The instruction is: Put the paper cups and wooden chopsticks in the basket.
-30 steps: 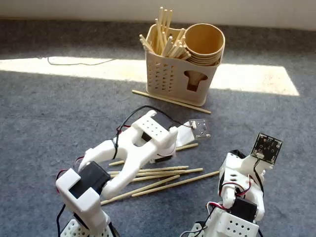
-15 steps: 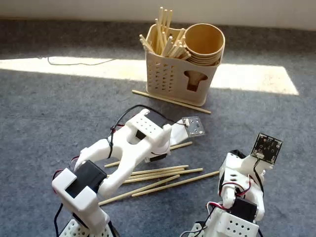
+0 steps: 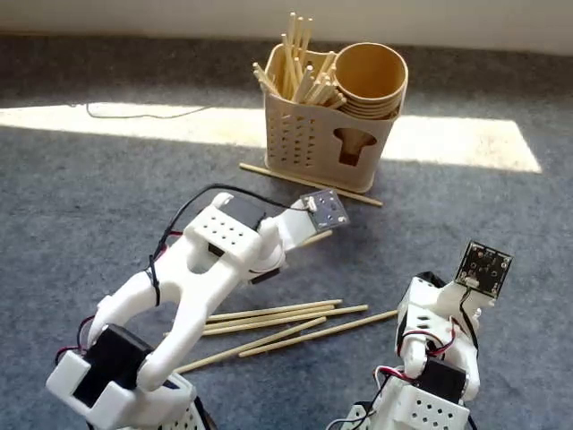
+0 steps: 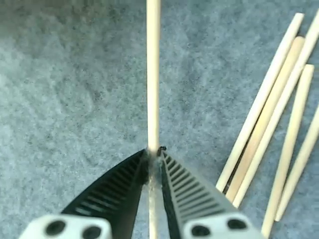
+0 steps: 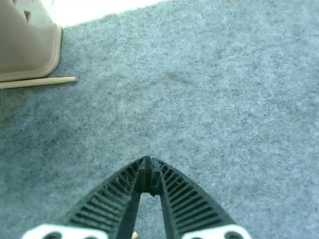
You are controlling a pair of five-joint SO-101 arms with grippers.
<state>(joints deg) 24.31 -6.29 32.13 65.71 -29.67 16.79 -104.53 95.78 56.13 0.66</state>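
Pinching one chopstick [image 4: 153,74], the left claw [image 4: 153,152] lies — seemingly — under its arm [image 3: 210,260] from above.

The left arm [image 3: 192,278] stretches forward, its left gripper [image 4: 153,153] pinched tight on a wooden chopstick [image 4: 153,74]. The right arm [image 3: 437,354] sits folded back, its right gripper [image 5: 148,175] closed on nothing.

An indoor room, possibly an office or a home, is suggested by grey carpet [image 3: 81,215], a pale wall base [image 3: 134,16], a sunlit patch [image 3: 466,143] and a loose cable [image 3: 134,115].
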